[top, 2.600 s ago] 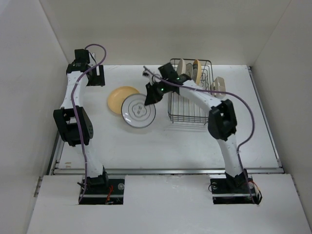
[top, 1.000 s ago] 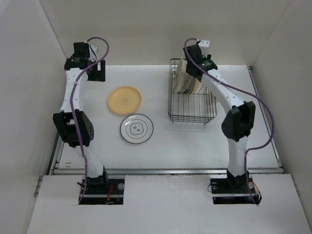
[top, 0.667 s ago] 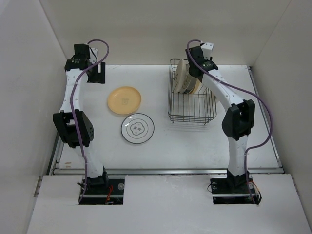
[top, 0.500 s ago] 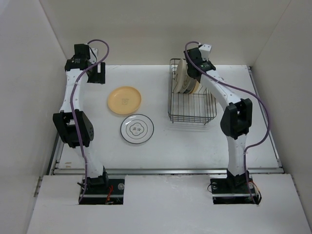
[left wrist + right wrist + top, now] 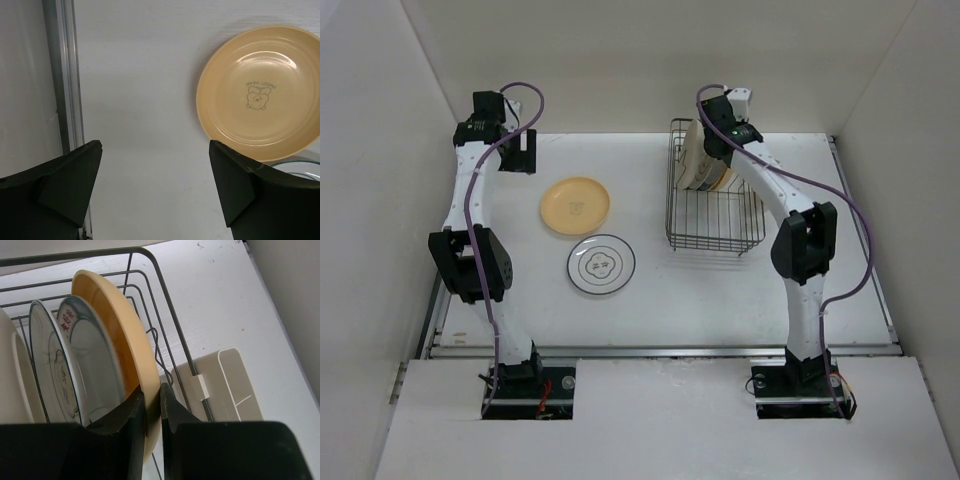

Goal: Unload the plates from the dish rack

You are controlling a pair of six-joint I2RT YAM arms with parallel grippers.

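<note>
Your right gripper [image 5: 152,407] is pinched almost shut on the rim of the orange plate [image 5: 117,335], with one finger on each face. That plate stands on edge in the rack [image 5: 715,225]. It is the plate in its row closest to the cream holder [image 5: 227,385], which is clipped to the rack wire at the plate's 3 o'clock in the wrist view. Going toward 9 o'clock from it you see a dark-rimmed plate [image 5: 92,365], a thin-ringed plate [image 5: 47,370] and a cream plate [image 5: 7,390] cut off by the frame edge. All three are upright.

From above, with the arm bases at 6 o'clock, the rack sits at the table's [image 5: 840,270] 1 o'clock. Your right gripper is over the rack's 12 o'clock end.

Your left gripper [image 5: 155,146] hangs over the table's 11 o'clock corner with its fingers spread wide and nothing between them. The yellow plate [image 5: 260,92] lies flat at 2 o'clock in that wrist view, apart from the fingers. A white plate [image 5: 601,264] with a dark ring lies flat just beside it, at its 5 o'clock from above.
</note>
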